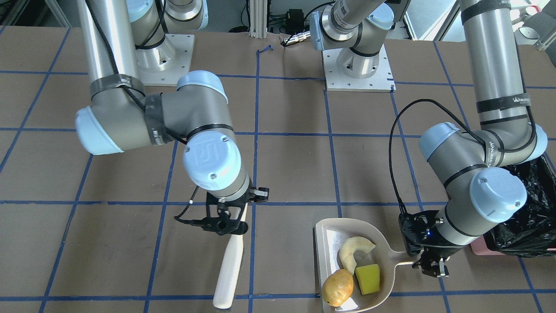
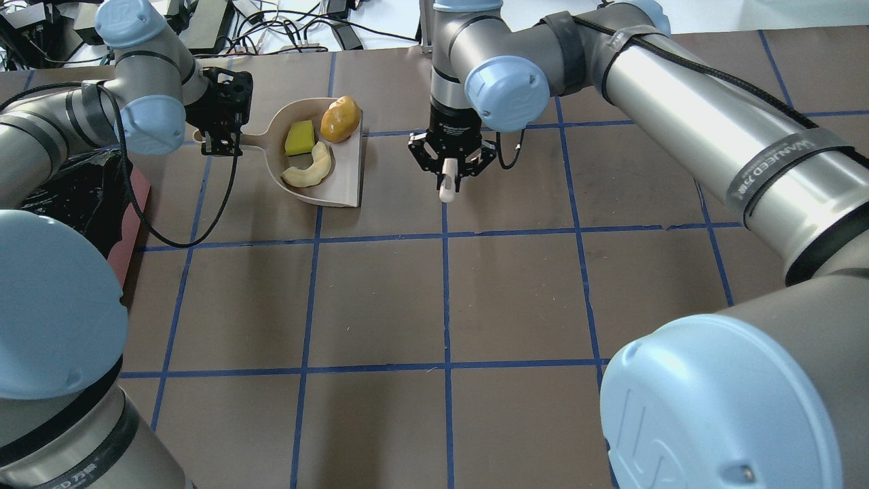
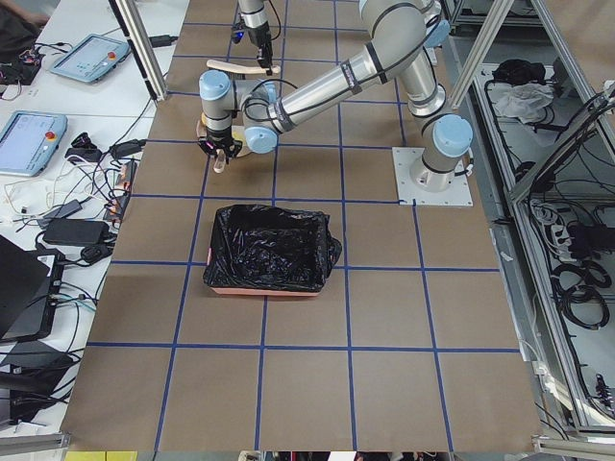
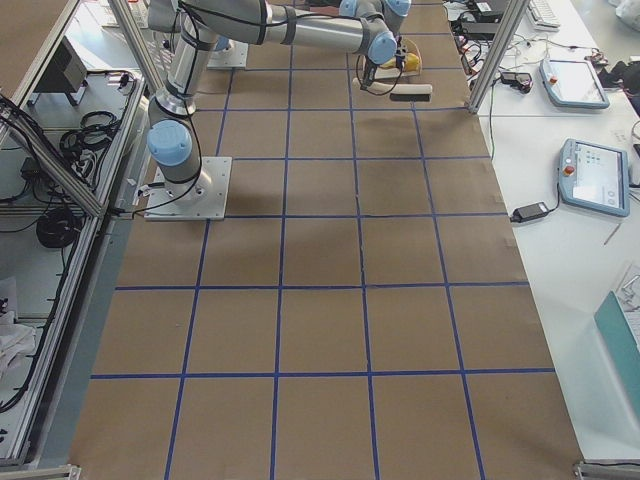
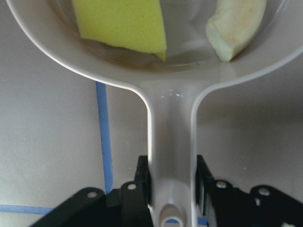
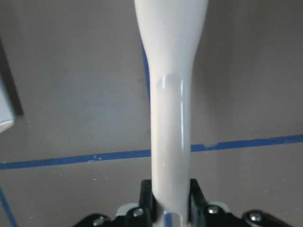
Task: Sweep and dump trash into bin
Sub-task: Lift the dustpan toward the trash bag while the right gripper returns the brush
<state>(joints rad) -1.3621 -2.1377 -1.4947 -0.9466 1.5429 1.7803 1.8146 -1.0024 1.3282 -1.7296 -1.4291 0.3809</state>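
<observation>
The potato, sponge and crescent slice are all in the dustpan bottom centre, left gripper clamped on its handle, so I'd lift level, then tip over the bin at right edge; right gripper holds the brush

white letters run along the black fabric band wrapped round the silver tube of the left arm. they read roughly "wanueed", and the end curves out of sight. a lower black band by that arm's elbow carries similar print, too small to spell. the right arm has a black wrap with the same word. its pale blue round joint cap bears an embossed emblem like "ur". the grey tablet pendant has a screen too small to read.
</observation>
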